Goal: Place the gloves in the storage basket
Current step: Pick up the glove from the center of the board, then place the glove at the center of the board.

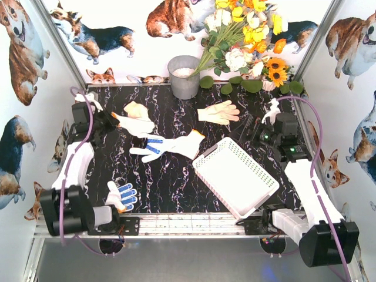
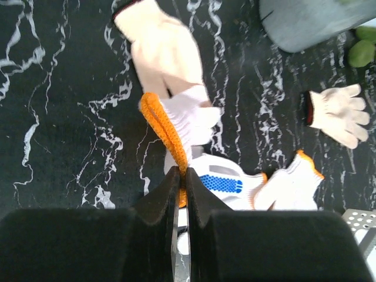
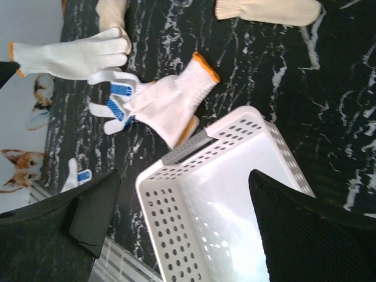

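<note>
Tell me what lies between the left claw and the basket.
Besides the gripped glove, two overlapping gloves in the top view: a blue-dotted glove and a white glove.

Background only: black white-veined marble tabletop (image 1: 176, 188). Grey metal bucket (image 1: 184, 77) upright at the far edge, something white inside. Just right of it, an artificial bouquet (image 1: 247, 35), yellow, white and orange blooms, leaning over the back right corner, with loose green leaves (image 1: 226, 88) at its foot. Corgi-print walls (image 1: 23, 53) on three sides. Aluminium rail (image 1: 188, 223) along the near edge.
</note>
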Tool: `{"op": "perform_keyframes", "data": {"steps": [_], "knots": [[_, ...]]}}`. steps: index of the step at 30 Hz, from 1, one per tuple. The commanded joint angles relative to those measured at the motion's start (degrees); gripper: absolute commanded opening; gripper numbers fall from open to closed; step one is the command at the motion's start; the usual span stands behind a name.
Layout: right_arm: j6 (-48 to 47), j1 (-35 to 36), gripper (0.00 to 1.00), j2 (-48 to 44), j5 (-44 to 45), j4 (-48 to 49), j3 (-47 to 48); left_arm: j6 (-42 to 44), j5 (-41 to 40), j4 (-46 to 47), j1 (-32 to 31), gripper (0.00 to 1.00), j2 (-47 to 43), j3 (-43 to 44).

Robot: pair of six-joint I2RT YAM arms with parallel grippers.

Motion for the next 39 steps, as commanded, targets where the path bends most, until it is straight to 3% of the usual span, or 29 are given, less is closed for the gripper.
{"op": "perform_keyframes", "data": {"steps": [1,8,14,20,23,30,39], "knots": [[3.8,1.0,0.92,2.0,-5.6,4.6,5.4,1.2,1.9,-5.5,0.4,0.00,-5.3,1.6],[9.1,7.4,0.93,6.2,-8.4,12.7,6.6,1.3,12.8,-14.9,-2.1,0.00,-8.6,9.4],[9.5,14.1,0.93,11.9,-11.2,16.1,10.1,4.7,11.8,-20.3,-11.3,0.00,-10.0,14.1],[9.3,18.1,0.94,15.4,-20.5,25.3,13.7,11.7,27.3,-22.1,-21.4,0.00,-8.2,18.4],[8.3,18.9,0.94,16.6,-23.9,28.9,15.2,16.8,30.3,-26.0,-25.2,0.00,-7.5,20.5],[1.6,22.0,0.96,18.5,-29.0,29.0,18.5,19.8,38.0,-27.6,-31.4,0.00,-7.5,21.4],[0.4,27.0,0.99,20.5,-34.2,29.9,20.5,21.0,42.9,-31.1,-35.1,0.00,-7.1,23.6]]}}
